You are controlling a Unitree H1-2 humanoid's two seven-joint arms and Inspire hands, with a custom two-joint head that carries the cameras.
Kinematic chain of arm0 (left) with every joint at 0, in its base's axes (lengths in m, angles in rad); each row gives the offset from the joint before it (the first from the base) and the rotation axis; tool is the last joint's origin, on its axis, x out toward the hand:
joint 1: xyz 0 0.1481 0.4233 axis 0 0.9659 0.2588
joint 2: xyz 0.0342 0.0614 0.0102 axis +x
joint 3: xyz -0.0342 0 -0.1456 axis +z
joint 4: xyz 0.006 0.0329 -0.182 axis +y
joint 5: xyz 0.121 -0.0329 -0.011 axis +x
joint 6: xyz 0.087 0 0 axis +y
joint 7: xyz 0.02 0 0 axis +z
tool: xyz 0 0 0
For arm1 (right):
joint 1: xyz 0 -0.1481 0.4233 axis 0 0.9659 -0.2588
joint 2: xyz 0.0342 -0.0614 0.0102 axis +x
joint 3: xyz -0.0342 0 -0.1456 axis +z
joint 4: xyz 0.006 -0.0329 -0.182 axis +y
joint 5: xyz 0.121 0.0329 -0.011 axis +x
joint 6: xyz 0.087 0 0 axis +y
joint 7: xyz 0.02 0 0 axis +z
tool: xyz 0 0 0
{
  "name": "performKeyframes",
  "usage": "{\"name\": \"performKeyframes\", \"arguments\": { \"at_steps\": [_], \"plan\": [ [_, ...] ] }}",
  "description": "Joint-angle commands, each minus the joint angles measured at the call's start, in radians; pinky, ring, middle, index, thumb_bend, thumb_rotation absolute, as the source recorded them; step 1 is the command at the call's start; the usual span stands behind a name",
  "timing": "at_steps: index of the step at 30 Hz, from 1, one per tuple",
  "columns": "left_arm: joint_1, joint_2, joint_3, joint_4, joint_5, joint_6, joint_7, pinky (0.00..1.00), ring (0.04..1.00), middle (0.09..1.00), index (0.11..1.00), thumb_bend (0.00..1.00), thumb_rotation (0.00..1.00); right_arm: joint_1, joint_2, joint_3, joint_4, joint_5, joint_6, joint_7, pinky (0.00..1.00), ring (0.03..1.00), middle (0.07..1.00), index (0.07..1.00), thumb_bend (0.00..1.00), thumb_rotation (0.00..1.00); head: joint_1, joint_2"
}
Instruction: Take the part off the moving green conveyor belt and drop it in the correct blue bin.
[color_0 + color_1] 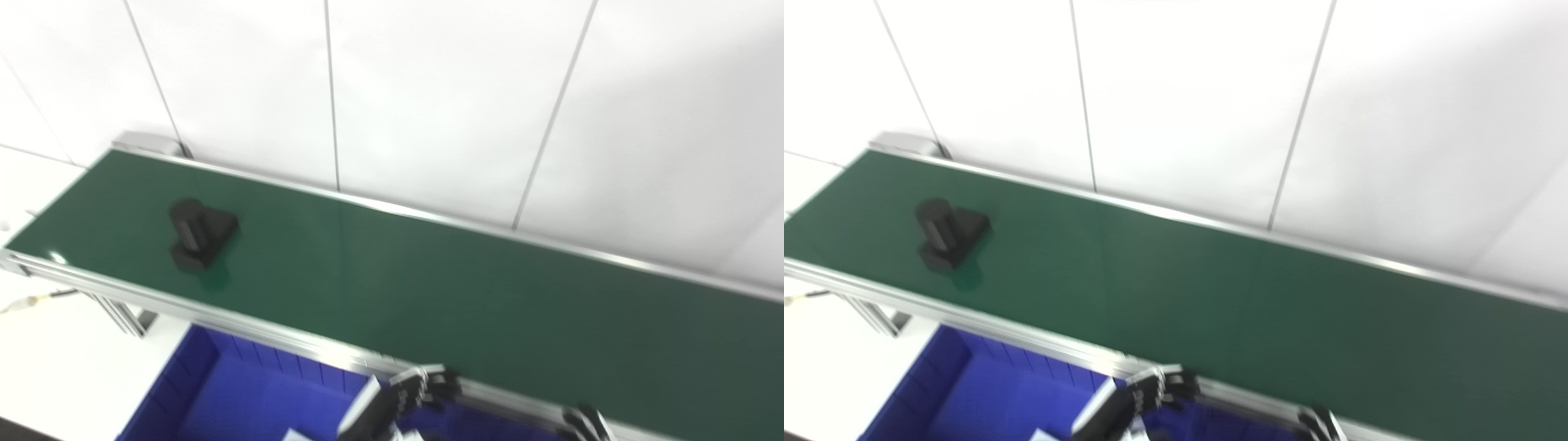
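A black part (200, 233) lies on the green conveyor belt (429, 294) near its far left end; it also shows in the right eye view (949, 233). My left hand (404, 395) is at the bottom middle, just below the belt's near rail and above the blue bin (245, 392). Its fingers are curled and it holds nothing that I can see. Only the fingertips (587, 424) of my right hand show at the bottom edge, by the rail. Both hands are far to the right of the part.
The belt runs from upper left to lower right with an aluminium rail (275, 334) along its near side. A white panelled wall (429, 92) stands behind it. A white table surface (61, 355) and a cable (30, 301) lie at the lower left.
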State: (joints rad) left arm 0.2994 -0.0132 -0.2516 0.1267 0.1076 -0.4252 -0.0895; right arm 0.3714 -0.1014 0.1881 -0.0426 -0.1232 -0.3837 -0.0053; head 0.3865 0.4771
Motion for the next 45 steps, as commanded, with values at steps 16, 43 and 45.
{"name": "performKeyframes", "arguments": {
  "at_steps": [16,43,45],
  "plan": [
    [-0.030,-0.006,-0.011,0.010,0.002,-0.044,0.015,0.68,0.740,0.760,0.781,0.86,0.65,-0.012,-0.003,-0.008,-0.016,0.033,-0.047,0.023,0.70,0.807,0.851,0.917,0.43,0.91,-0.002,-0.009],
    [-0.033,-0.001,-0.008,0.015,-0.004,-0.044,0.012,0.69,0.740,0.762,0.785,0.86,0.66,-0.053,-0.017,-0.013,-0.240,-0.013,0.015,0.064,0.66,0.785,0.833,0.870,0.45,0.88,-0.024,-0.003],
    [-0.036,-0.001,-0.008,0.019,-0.005,-0.044,0.012,0.69,0.739,0.762,0.785,0.85,0.65,-0.071,-0.023,-0.013,-0.257,-0.021,0.031,0.075,0.66,0.785,0.832,0.851,0.45,0.87,-0.027,-0.004]
  ]
}}
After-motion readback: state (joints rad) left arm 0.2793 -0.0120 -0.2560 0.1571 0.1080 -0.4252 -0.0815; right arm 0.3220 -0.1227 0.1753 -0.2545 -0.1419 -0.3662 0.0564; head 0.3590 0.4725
